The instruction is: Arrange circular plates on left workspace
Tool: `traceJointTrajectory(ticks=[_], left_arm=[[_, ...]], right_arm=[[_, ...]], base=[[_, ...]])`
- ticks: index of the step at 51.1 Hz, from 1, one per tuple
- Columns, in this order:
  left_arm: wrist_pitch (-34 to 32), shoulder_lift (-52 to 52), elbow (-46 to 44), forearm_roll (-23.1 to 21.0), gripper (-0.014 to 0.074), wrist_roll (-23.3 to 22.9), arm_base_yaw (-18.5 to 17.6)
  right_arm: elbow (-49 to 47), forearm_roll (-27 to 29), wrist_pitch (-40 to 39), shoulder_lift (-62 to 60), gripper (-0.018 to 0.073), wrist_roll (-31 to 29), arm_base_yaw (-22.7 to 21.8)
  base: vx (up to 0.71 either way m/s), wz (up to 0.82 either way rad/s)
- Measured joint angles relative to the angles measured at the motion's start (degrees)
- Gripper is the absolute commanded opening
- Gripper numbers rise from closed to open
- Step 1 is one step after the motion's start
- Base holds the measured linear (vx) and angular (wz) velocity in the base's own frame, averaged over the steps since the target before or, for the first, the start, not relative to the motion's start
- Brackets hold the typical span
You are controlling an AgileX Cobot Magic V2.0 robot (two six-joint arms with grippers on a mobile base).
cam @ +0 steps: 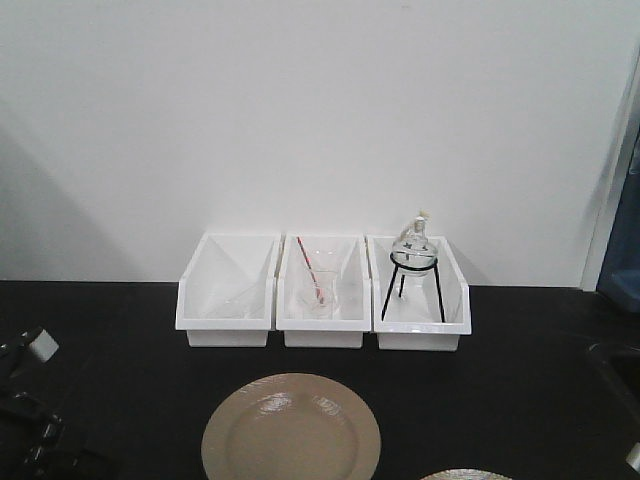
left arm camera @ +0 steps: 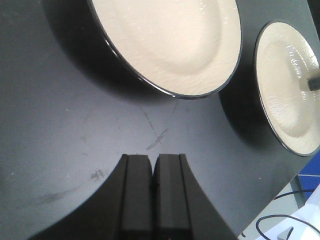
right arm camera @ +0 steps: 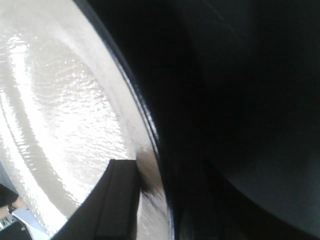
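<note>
One beige circular plate lies flat on the black countertop in front of the bins; the left wrist view shows it too. A second circular plate lies to its right, only a sliver at the bottom of the front view. My right gripper is shut on this second plate's rim, one finger on the glossy top and the other under the dark edge. My left gripper hovers over bare countertop just short of the first plate, shut and holding nothing.
Three white bins stand in a row against the white wall; the middle one holds glassware with a red rod, the right one a flask on a black tripod. A recessed sink edge shows at the right. Cables hang past the counter edge.
</note>
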Motion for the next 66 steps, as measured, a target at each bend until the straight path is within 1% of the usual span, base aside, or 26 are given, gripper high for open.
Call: traceJointTrajectory(ticks=[15,26,35,43,49,55,66], left_arm=[[-0.07,0.0,0.0,0.0,-0.0006,0.0,0.0],[-0.09,0.0,0.0,0.0,-0.0006,0.0,0.0],[-0.09,0.0,0.0,0.0,-0.0006,0.0,0.0],[-0.09,0.0,0.0,0.0,-0.0006,0.0,0.0],[-0.09,0.0,0.0,0.0,-0.0006,0.0,0.0],[-0.09,0.0,0.0,0.0,-0.0006,0.0,0.0],[-0.09,0.0,0.0,0.0,-0.0006,0.0,0.0]], right_arm=[[-0.24,0.73,6.01,-0.74,-0.0006,-5.02,0.0],[-0.24,0.59,7.01,-5.81,-0.0006,-5.53,0.0],[-0.28,-0.64,7.62,-11.18,-0.0006,-3.22,0.0],[-1.42,-3.12,7.15,-15.55,-0.0006,-0.31,0.0],[-2.89,-3.58,6.88,-17.89,-0.0006,1.54,0.0],[-4.86,-2.02,7.23,-19.23,-0.0006,3.07,0.0],[-10.67,3.18,7.62,-19.64,-0.0006,5.29,0.0]], base=[[0.0,0.0],[0.0,0.0],[0.0,0.0],[0.0,0.0],[0.0,0.0],[0.0,0.0],[0.0,0.0]])
